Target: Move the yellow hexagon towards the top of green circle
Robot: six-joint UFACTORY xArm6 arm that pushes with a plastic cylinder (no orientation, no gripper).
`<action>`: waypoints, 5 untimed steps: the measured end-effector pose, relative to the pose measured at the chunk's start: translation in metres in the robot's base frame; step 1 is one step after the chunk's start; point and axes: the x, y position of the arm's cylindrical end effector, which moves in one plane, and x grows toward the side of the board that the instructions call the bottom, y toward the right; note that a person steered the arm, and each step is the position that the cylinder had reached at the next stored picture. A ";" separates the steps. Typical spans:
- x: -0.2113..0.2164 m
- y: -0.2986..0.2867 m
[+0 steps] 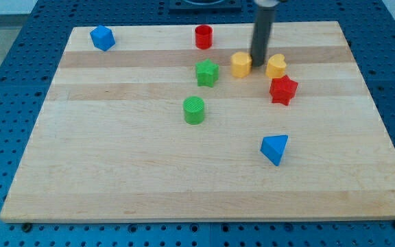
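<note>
The yellow hexagon (241, 64) sits near the view's top centre of the wooden board. The green circle (194, 110) lies below and to the left of it, near the board's middle. My tip (258, 64) rests on the board just right of the yellow hexagon, between it and a yellow heart-shaped block (276, 66). The tip looks close to or touching the hexagon's right side.
A green star-shaped block (207, 73) lies between the hexagon and the green circle. A red star (283, 90) is below the yellow heart. A red cylinder (204, 36) stands at the top, a blue block (102, 38) top left, a blue triangle (274, 149) lower right.
</note>
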 end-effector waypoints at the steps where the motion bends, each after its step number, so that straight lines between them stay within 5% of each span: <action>1: -0.001 -0.027; 3: 0.013 -0.042; 5: 0.091 -0.044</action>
